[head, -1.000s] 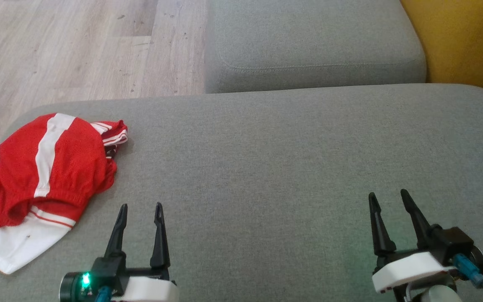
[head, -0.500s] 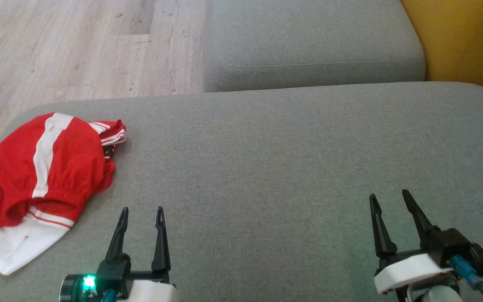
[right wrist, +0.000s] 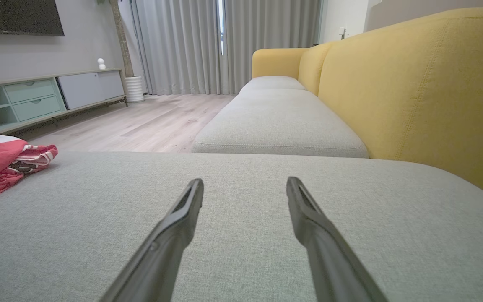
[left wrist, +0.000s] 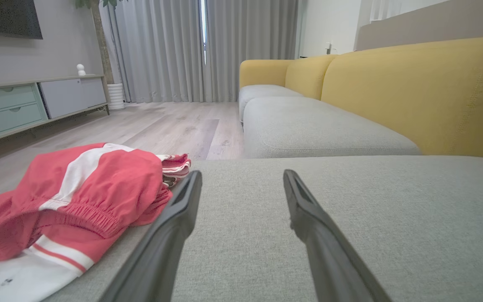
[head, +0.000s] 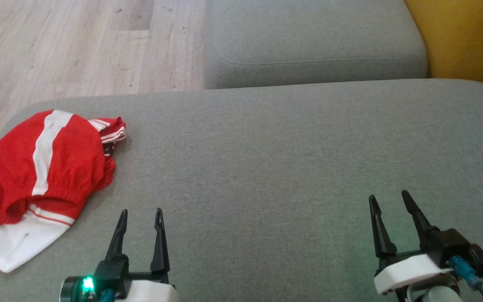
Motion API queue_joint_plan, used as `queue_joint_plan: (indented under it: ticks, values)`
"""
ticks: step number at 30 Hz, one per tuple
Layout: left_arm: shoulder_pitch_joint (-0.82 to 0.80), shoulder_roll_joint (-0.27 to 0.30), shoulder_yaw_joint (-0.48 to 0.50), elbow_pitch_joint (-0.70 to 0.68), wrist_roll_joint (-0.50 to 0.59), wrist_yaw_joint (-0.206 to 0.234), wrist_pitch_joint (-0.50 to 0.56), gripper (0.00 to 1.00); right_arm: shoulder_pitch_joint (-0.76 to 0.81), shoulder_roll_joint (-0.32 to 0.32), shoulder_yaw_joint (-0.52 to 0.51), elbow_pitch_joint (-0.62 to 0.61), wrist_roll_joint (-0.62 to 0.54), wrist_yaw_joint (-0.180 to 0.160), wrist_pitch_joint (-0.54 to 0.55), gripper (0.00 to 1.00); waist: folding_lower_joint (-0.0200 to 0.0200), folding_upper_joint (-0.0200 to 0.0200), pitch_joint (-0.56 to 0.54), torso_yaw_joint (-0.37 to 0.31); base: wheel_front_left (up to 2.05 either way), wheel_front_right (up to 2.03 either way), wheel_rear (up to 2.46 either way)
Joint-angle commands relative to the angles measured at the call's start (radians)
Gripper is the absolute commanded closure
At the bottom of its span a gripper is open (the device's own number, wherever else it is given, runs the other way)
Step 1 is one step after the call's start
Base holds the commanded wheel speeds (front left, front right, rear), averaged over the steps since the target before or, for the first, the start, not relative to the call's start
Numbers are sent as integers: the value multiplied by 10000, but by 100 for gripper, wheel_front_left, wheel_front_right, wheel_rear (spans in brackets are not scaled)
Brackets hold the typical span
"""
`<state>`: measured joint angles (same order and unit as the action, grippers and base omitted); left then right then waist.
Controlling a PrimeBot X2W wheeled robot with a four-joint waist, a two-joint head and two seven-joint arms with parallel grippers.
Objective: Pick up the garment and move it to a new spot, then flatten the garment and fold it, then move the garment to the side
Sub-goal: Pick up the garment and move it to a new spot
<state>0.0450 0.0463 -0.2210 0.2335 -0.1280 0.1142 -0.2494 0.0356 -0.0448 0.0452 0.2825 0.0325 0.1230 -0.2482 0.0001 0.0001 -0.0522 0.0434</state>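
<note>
Surface: grey cushion [head: 266,147], flat woven fabric.
Garment [head: 53,163]: red and white, crumpled at the cushion's left edge.
My left gripper [head: 141,210]: fingers spread, over the cushion's near edge, near the garment but apart from it.
My right gripper [head: 388,195]: fingers spread, over the cushion's near right.
Room: wood floor [head: 78,46] beyond the cushion; yellow backrest [head: 468,37] at its right; grey curtains [left wrist: 166,46] far behind.

Crumpled red garment [head: 44,176] on grey cushion [head: 287,167]
</note>
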Motion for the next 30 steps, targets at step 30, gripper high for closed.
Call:
queue_joint_plan:
  ticks: [30]
  values:
    - [-568, 39, 775, -554, 113, -49, -124, 0, -459, -54, 390, -392, -145, 77, -136, 0, -1, -1, 514, 3534, 0, 0, 0]
